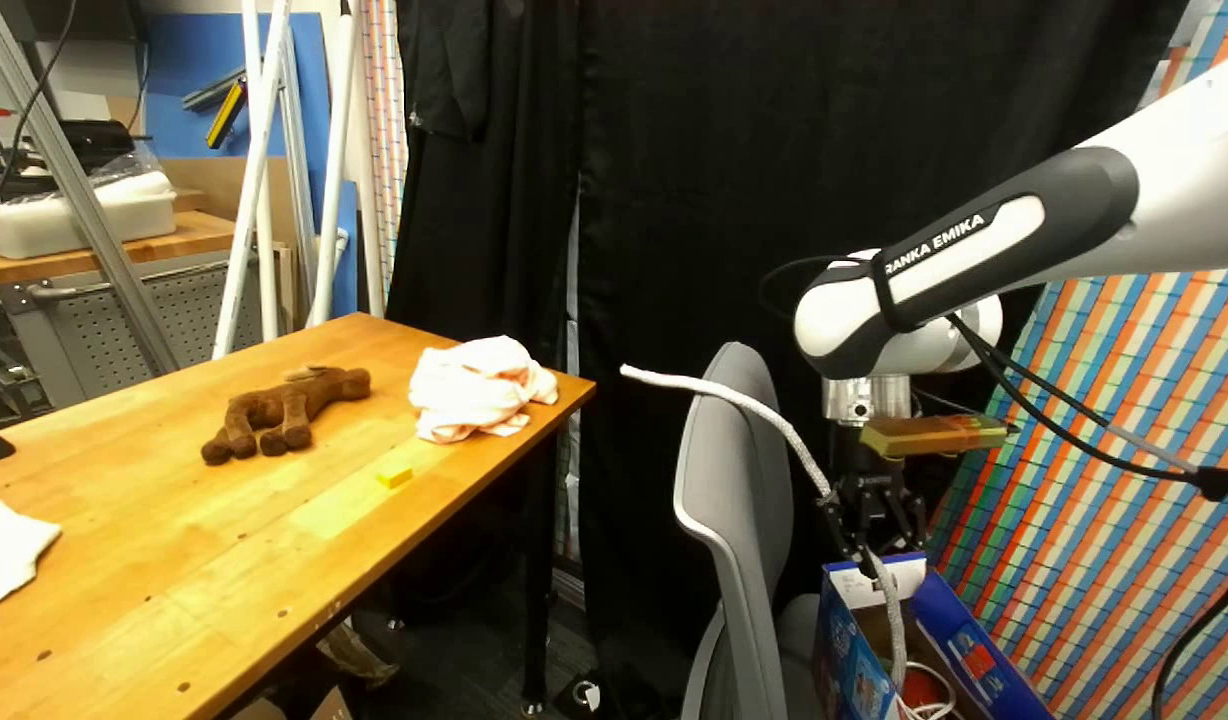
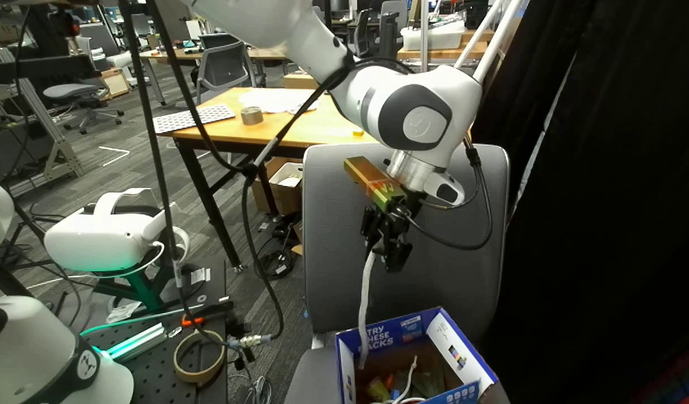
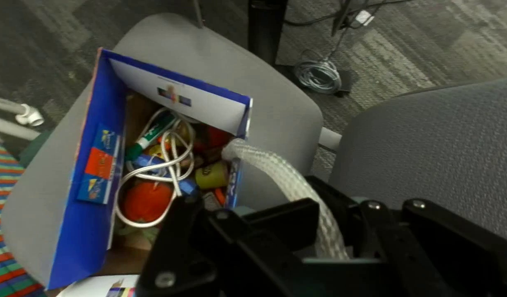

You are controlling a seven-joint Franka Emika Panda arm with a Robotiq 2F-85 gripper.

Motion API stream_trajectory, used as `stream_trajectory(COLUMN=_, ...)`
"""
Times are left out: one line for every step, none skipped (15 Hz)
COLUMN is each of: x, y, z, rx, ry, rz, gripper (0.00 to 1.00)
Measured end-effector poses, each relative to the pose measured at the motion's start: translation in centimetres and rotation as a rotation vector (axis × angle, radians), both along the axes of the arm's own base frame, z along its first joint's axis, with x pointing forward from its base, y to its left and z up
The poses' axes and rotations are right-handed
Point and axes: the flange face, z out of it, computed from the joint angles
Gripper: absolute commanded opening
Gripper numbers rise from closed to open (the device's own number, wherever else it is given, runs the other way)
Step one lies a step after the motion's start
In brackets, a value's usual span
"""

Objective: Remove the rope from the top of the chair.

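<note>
The thick white braided rope [image 1: 789,440] runs from past the top of the grey chair's backrest [image 1: 744,470] to my gripper [image 1: 850,530]. I cannot tell whether it touches the backrest. My gripper is shut on the rope near its middle, in front of the backrest; the rope [image 3: 274,167] passes between both fingers [image 3: 324,216] in the wrist view. The rope's lower end [image 2: 365,297] hangs down from the gripper [image 2: 386,252] to the open blue box below. The rope's upper part is hidden behind the gripper and arm in this exterior view, against the chair [image 2: 333,241].
The blue box [image 3: 84,173] stands on the chair seat [image 3: 278,107], holding a thin white cord [image 3: 171,165], a green marker [image 3: 154,134] and several toys. A wooden table [image 1: 304,480] behind the chair carries a brown plush toy [image 1: 294,405], pink cloth [image 1: 479,390] and yellow block [image 1: 394,477].
</note>
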Motion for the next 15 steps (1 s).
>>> stream_trajectory(x=0.4, y=-0.5, z=-0.6, rx=0.035, ry=0.009, rz=-0.048, gripper=0.02)
stream_trajectory(x=0.8, y=-1.2, z=-1.2, rx=0.06, ry=0.019, rz=-0.094, gripper=0.01)
stream_trajectory(x=1.0, y=-2.1, z=-2.1, rx=0.07, ry=0.031, rz=-0.146, gripper=0.02)
stream_trajectory(x=1.1, y=-3.0, z=-3.2, rx=0.067, ry=0.049, rz=-0.198, gripper=0.02)
stream_trajectory(x=0.9, y=-4.0, z=-4.6, rx=0.053, ry=0.07, rz=-0.246, gripper=0.03)
stream_trajectory(x=0.6, y=-4.9, z=-6.0, rx=0.029, ry=0.092, rz=-0.289, gripper=0.02)
stream_trajectory(x=0.2, y=-5.8, z=-7.4, rx=0.001, ry=0.117, rz=-0.332, gripper=0.03)
stream_trajectory(x=-0.2, y=-6.5, z=-8.8, rx=-0.028, ry=0.142, rz=-0.373, gripper=0.01)
stream_trajectory(x=-0.7, y=-7.1, z=-10.2, rx=-0.057, ry=0.168, rz=-0.413, gripper=0.02)
stream_trajectory(x=-1.2, y=-7.6, z=-11.5, rx=-0.084, ry=0.191, rz=-0.448, gripper=0.01)
stream_trajectory(x=-1.7, y=-7.9, z=-12.7, rx=-0.11, ry=0.211, rz=-0.48, gripper=0.03)
stream_trajectory(x=-2.0, y=-8.2, z=-13.7, rx=-0.134, ry=0.227, rz=-0.509, gripper=0.11)
stream_trajectory(x=-2.3, y=-8.5, z=-14.5, rx=-0.16, ry=0.239, rz=-0.538, gripper=0.03)
stream_trajectory(x=-2.5, y=-8.7, z=-15.0, rx=-0.183, ry=0.246, rz=-0.563, gripper=0.04)
stream_trajectory(x=-2.6, y=-8.8, z=-15.3, rx=-0.197, ry=0.25, rz=-0.578, gripper=0.1)
